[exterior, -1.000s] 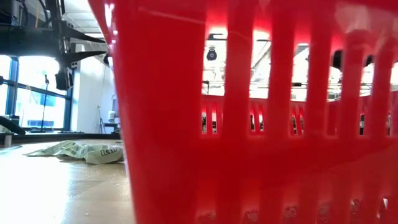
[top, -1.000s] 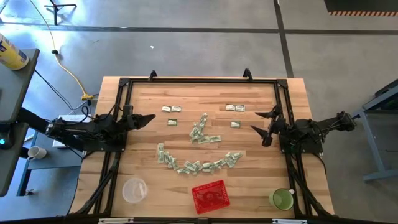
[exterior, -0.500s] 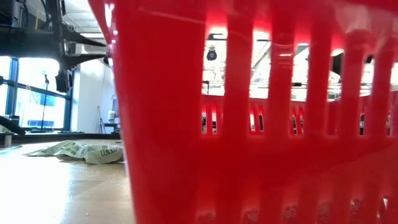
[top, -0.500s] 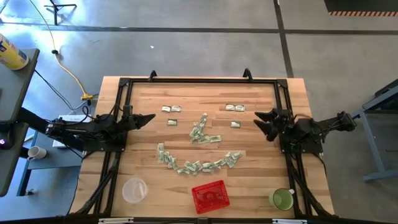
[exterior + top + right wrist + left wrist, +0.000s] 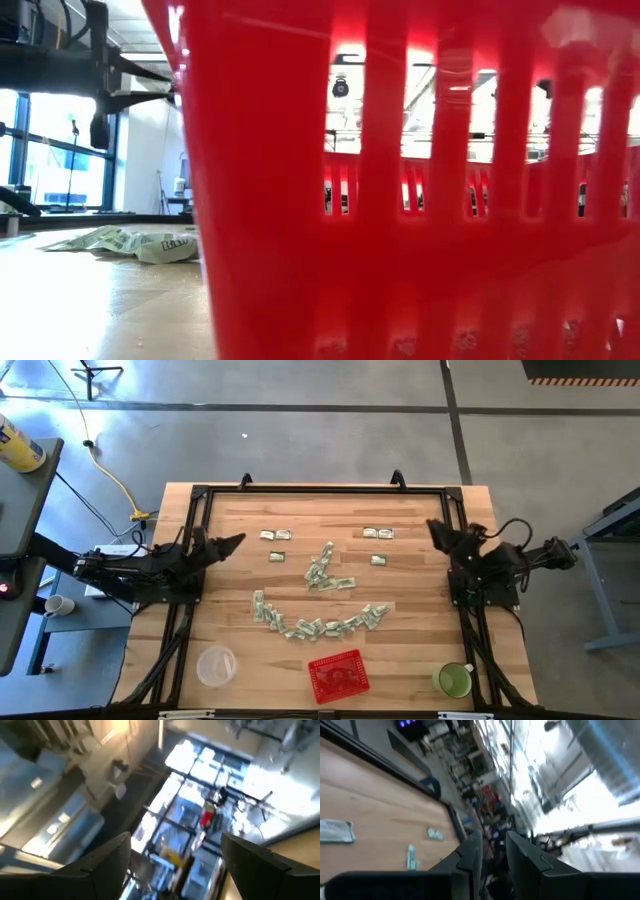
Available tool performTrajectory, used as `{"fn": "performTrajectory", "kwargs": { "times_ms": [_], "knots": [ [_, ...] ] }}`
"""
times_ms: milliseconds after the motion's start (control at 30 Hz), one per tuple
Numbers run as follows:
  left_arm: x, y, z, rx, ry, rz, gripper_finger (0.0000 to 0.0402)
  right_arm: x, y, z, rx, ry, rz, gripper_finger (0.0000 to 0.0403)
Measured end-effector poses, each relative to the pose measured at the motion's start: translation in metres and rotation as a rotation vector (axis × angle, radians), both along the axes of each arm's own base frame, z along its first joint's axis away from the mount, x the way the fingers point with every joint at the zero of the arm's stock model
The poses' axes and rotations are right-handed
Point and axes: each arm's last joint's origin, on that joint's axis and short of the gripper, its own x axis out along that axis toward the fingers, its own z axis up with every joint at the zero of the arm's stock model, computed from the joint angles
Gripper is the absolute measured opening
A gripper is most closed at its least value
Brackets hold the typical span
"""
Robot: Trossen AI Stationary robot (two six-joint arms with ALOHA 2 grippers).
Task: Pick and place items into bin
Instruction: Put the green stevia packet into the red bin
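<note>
Several small green-and-white wrapped candies (image 5: 318, 598) lie flat on the wooden table, laid out like a smiling face. A few show in the left wrist view (image 5: 335, 831), and one pile shows in the low view (image 5: 130, 242). The red mesh basket (image 5: 338, 673) stands near the table's near edge and fills the low view (image 5: 400, 200). My left gripper (image 5: 238, 539) hovers at the table's left side, fingers close together (image 5: 492, 854), holding nothing. My right gripper (image 5: 436, 530) hovers at the right side, tipped upward toward the room, fingers wide apart (image 5: 175, 855), empty.
A clear round container (image 5: 215, 665) sits at the near left corner. A green cup (image 5: 453, 680) sits at the near right. A black frame (image 5: 320, 488) runs around the table edges. Bare wood lies between the candies and each arm.
My right gripper has swung from over the table's right side toward the far edge, pulling back toward the right rail and tipping upward. My left gripper has shifted slightly toward the far edge. The candies and the basket have stayed put.
</note>
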Motion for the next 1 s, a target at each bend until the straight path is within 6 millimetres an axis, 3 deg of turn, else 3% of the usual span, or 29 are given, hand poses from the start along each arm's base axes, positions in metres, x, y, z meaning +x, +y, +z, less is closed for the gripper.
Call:
{"fn": "performTrajectory", "kwargs": {
  "times_ms": [200,333,433,533,733,867,1000],
  "knots": [
    [-0.003,0.003,0.004,-0.017,-0.049,0.109,0.0124,-0.005,0.002,0.02,-0.219,-0.116,0.077,0.0298],
    [-0.003,0.003,0.006,-0.028,-0.06,0.118,0.0124,0.008,0.004,0.042,-0.174,-0.083,0.148,0.0298],
    [-0.004,0.003,0.01,-0.028,-0.084,0.129,0.0124,0.029,0.005,0.057,-0.201,0.147,0.165,0.0298],
    [-0.006,0.004,0.012,-0.019,-0.095,0.162,0.0124,0.048,0.002,0.057,-0.196,0.517,0.148,0.0298],
    [-0.006,0.004,0.012,-0.017,-0.083,0.166,0.0124,0.058,-0.01,0.027,-0.011,1.258,0.244,0.0298],
    [-0.005,0.004,0.01,-0.013,-0.063,0.166,0.0124,0.082,-0.013,0.007,-0.094,1.464,0.458,0.0298],
    [-0.005,0.004,0.009,-0.01,-0.049,0.163,0.0124,0.105,-0.02,-0.016,-0.275,1.682,0.529,0.0298]
  ]
}}
